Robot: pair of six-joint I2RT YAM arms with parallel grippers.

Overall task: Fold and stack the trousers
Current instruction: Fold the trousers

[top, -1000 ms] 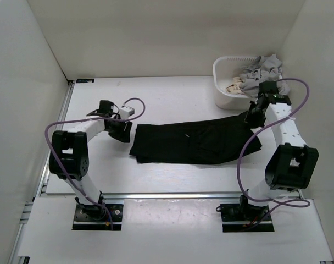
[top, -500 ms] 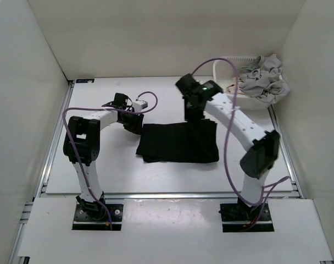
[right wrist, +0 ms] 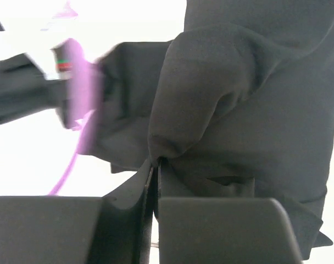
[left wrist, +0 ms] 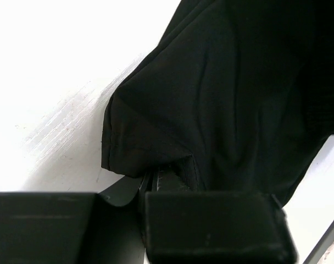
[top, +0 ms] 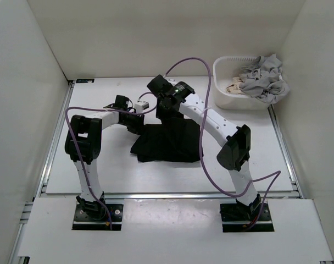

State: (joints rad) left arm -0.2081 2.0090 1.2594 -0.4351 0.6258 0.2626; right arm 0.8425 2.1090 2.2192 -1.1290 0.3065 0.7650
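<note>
The black trousers point(top: 170, 144) lie bunched in a folded heap at the table's middle. My left gripper point(top: 138, 124) sits at their upper left corner. In the left wrist view it point(left wrist: 154, 176) is shut on the hem edge of the trousers point(left wrist: 222, 82). My right gripper point(top: 168, 111) reaches across to the heap's top edge, close beside the left one. In the right wrist view it point(right wrist: 156, 163) is shut on a raised fold of the trousers point(right wrist: 255, 110), which hang in drapes beyond the fingers.
A white basket point(top: 223, 96) stands at the back right, holding light grey garments point(top: 263, 77) and a beige cloth point(top: 234, 85). The left arm's purple cable point(right wrist: 73, 93) crosses the right wrist view. White walls close in the table on three sides.
My right arm has swept from the trousers' right end over to the left, dragging the legs over the waist. My left gripper has moved onto the left edge and shut.
</note>
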